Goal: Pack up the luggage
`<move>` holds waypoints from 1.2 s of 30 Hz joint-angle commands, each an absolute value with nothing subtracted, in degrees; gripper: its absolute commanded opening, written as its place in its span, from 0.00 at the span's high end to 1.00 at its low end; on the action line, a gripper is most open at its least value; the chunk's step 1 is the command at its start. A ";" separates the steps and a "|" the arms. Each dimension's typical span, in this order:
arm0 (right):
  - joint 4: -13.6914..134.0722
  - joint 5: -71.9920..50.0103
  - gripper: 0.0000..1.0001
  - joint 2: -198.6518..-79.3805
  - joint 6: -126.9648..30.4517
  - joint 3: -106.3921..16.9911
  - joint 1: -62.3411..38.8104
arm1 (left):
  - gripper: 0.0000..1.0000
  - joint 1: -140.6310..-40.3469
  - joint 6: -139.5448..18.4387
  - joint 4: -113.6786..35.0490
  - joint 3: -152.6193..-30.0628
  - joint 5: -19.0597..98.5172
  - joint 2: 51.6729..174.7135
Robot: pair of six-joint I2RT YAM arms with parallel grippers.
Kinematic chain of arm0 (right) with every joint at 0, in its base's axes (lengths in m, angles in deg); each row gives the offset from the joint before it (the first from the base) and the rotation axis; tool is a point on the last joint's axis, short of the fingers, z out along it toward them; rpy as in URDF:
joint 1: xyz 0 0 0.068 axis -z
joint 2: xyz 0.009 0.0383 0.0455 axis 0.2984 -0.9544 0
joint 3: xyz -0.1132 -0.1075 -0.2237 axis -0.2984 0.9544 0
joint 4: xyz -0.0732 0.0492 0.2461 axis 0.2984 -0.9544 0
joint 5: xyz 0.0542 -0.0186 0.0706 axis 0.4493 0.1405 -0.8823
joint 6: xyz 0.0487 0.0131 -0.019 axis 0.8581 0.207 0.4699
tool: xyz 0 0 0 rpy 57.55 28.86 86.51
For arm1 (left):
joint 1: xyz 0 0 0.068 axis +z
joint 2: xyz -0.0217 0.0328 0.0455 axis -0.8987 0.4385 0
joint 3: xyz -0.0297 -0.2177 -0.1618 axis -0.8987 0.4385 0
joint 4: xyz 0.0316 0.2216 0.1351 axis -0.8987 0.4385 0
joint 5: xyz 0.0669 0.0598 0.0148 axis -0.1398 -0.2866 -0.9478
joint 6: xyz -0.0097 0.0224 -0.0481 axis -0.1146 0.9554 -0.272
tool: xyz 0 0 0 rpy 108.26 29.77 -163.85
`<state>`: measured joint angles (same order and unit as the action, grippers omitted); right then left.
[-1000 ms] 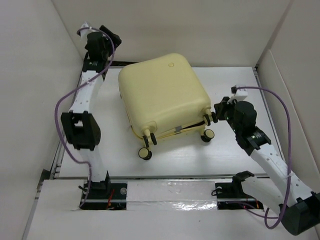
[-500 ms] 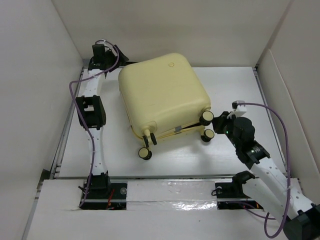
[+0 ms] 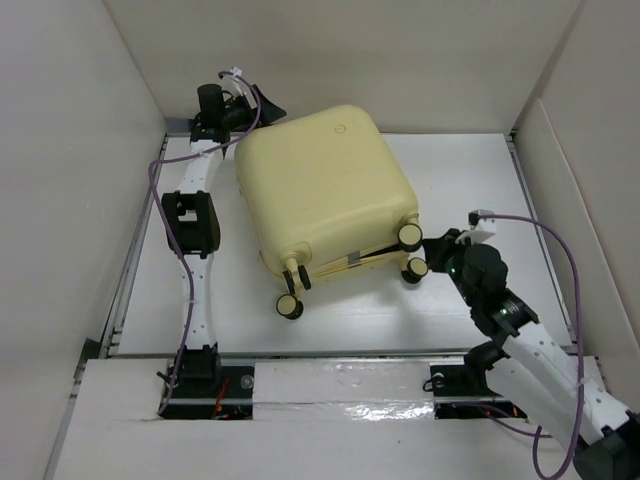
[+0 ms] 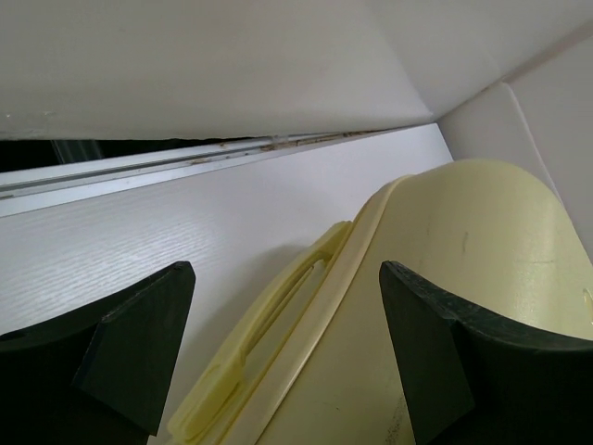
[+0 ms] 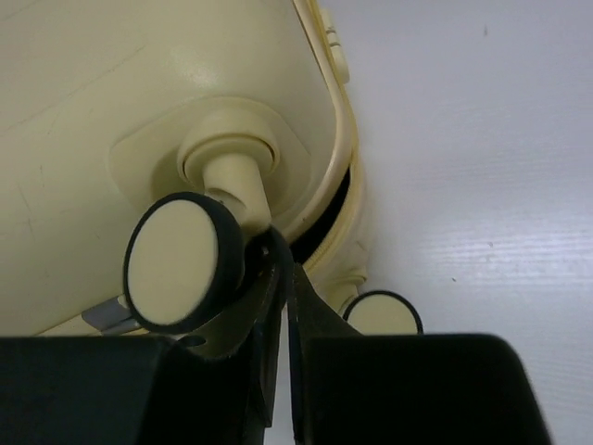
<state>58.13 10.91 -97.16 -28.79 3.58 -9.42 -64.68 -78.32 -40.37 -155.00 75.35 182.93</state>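
The pale-yellow luggage [image 3: 325, 190] lies flat on the white table, its lid down but ajar at the wheel end, where a dark gap shows. My left gripper [image 3: 252, 106] is open over its far-left corner. In the left wrist view the gripper [image 4: 283, 278] straddles the shell's [image 4: 463, 278] edge and its side handle [image 4: 278, 315]. My right gripper [image 3: 432, 250] is shut at the near-right wheels. In the right wrist view the gripper's [image 5: 283, 255] tips sit beside a caster [image 5: 181, 260], against the shell's [image 5: 93, 93] seam gap. A second caster [image 5: 384, 311] shows below.
White walls close in at the left [image 3: 70, 150], back and right [image 3: 590, 170]. A rail [image 4: 185, 158] runs along the back edge. Two more casters [image 3: 288, 305] stick out at the luggage's near-left end.
My left arm came down and swung its gripper right onto the luggage's far-left corner. My right gripper dropped nearer and moved in against the near-right wheels.
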 commanded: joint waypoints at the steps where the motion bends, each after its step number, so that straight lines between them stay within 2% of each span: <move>1: 46.29 18.88 0.86 -87.58 -27.64 7.11 -8.93 | 0.21 -64.69 -78.24 -46.09 -154.53 80.95 183.51; 2: 46.20 18.10 0.79 -85.90 -29.13 7.12 -8.40 | 0.21 -64.69 -78.24 -46.35 -154.52 81.04 183.60; 3: 46.11 16.88 0.76 -85.71 -29.84 6.94 -6.82 | 0.21 -64.69 -78.33 -46.53 -154.52 81.30 183.68; 7: 42.16 10.54 0.70 -93.07 -30.90 3.87 -6.10 | 0.22 -64.69 -79.21 -47.93 -153.30 83.40 183.95; 10: 47.14 9.15 0.62 -94.14 -31.25 5.44 -7.16 | 0.24 -65.21 -78.77 -48.63 -151.46 84.55 183.42; 11: 50.64 6.00 0.57 -95.02 -31.86 6.05 -7.16 | 0.25 -65.22 -78.68 -49.42 -150.66 84.99 183.16; 18: 63.66 0.08 0.58 -109.34 -36.17 1.67 -7.69 | 0.29 -66.36 -76.40 -50.83 -145.22 87.45 178.95; 24: 72.39 -3.69 0.62 -120.65 -41.62 -6.67 -2.86 | 0.29 -67.68 -74.47 -57.07 -129.23 88.86 168.76; 28: 76.50 -9.48 0.64 -128.13 -41.71 -11.60 -1.62 | 0.29 -70.22 -74.37 -63.82 -111.61 85.71 159.19; 30: 79.75 -11.25 0.64 -130.87 -41.36 -13.79 -1.10 | 0.30 -70.75 -77.95 -69.36 -106.47 80.60 153.91; 32: 79.07 -13.88 0.64 -135.35 -41.36 -16.43 -1.10 | 0.31 -70.76 -82.09 -77.41 -97.86 79.12 149.09; 36: 78.19 -17.84 0.64 -141.16 -41.36 -21.00 -1.10 | 0.34 -71.37 -85.01 -81.06 -82.58 70.51 138.36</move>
<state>64.77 -4.78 -138.42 -42.93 -15.39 1.26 -67.72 -79.32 -81.83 -92.25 70.86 142.86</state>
